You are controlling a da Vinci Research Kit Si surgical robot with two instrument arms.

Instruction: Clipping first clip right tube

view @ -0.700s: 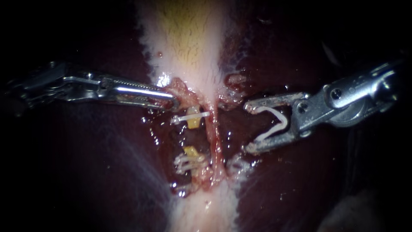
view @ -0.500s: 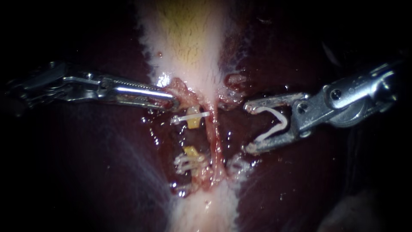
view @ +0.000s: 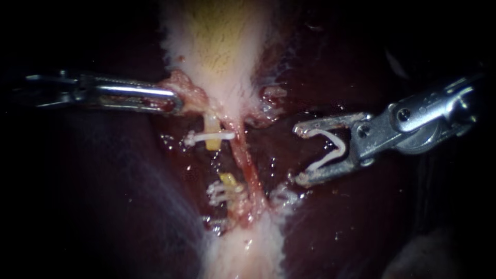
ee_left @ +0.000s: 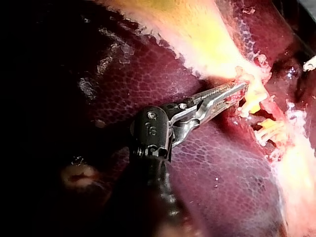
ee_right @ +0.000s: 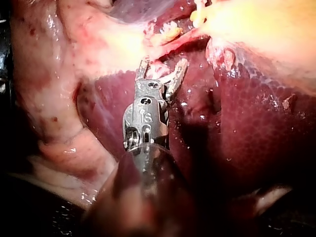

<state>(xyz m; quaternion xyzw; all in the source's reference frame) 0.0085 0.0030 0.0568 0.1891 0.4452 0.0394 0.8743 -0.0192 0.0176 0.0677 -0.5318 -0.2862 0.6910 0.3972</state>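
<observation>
The right instrument is holding its jaws wide apart above the dark liver. An open white clip is sitting between them, its two arms touching both jaws (the right wrist view is showing the same spread V with the clip inside). The jaws are hovering beside the right tube, near it but apart from it, and the tube is lying outside the clip's open mouth.

That tube, a thin reddish strand, is running from the pale neck of the gallbladder down to a band of whitish tissue. Just beside it, on the side away from the right instrument, a yellowish tube is showing as two separate stumps. An upper clip is lying across the upper stump and lower clips are sitting on the lower one.

Across the field, the left instrument is lying almost level. Its long toothed jaws are closed on a flap of pink tissue at the gallbladder's edge and are holding it out to the left.

The left wrist view is showing a small stamped mark on the instrument's dark housing.
</observation>
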